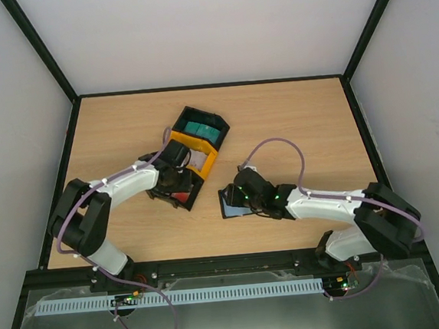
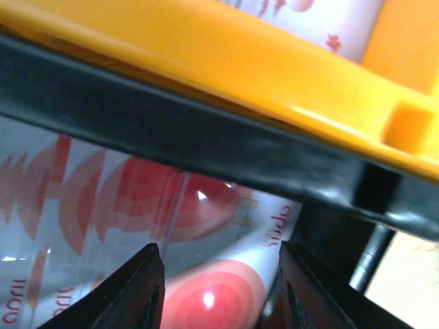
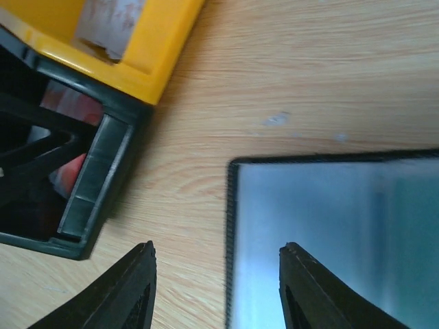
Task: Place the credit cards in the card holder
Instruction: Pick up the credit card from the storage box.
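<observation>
Beside the yellow bin [image 3: 164, 41] the left gripper [image 2: 219, 248] hovers open and empty over a red-and-white credit card [image 2: 82, 205], probably to pick it. The right gripper [image 3: 218, 247], also open and empty, hovers over the card holder [image 3: 329, 233] nearby.

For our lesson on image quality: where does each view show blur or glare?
Left wrist: the yellow bin rim is blurred, glare dots on the red-and-white card. Right wrist: pale sheen across the card holder. Top external: sharp, evenly lit.
</observation>
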Controlling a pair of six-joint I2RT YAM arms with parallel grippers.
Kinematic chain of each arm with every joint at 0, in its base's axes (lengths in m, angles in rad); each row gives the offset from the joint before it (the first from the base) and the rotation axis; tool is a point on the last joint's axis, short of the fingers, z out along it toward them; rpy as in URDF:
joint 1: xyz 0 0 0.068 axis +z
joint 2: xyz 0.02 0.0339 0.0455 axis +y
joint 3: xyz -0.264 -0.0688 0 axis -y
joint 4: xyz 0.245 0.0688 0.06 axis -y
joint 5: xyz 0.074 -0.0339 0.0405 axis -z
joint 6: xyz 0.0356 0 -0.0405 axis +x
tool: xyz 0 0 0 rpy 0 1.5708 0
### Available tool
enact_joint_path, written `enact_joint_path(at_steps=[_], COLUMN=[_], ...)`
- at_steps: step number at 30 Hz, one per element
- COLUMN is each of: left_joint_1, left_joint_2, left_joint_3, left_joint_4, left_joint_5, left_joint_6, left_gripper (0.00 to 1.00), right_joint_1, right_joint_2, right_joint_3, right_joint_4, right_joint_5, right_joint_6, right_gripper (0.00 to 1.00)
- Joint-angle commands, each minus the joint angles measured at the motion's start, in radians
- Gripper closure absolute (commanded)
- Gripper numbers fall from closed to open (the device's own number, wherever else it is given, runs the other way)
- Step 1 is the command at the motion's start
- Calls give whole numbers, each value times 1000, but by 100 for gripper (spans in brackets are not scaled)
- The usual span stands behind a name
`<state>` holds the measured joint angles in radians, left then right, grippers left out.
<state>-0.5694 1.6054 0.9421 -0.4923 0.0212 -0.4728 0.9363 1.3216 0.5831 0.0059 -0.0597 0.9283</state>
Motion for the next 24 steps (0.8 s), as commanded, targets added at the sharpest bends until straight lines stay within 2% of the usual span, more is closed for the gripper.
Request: enact_joint_path(at_steps=[1,5,14,24], left_joint_1=[34,56,57,57], left_joint_2=[19,42,16,-40], left_joint_3=[7,-7,-2,-17], left_joint_4=[-8,26,35,38], left_joint_5=[-25,45,163,248], left_joint_6=[27,33,28,12], left_gripper=[52,50,69,73], right_joint_1=[5,8,22,37], right_joint_2=[78,144,256,352], right_joint_3=[56,84,118,173], right_joint_4=[122,155,196,210], right_joint_5=[-75,-98,-138,-162], right_joint_6=[-45,-56,-63,-75], right_gripper=[51,51,52,56])
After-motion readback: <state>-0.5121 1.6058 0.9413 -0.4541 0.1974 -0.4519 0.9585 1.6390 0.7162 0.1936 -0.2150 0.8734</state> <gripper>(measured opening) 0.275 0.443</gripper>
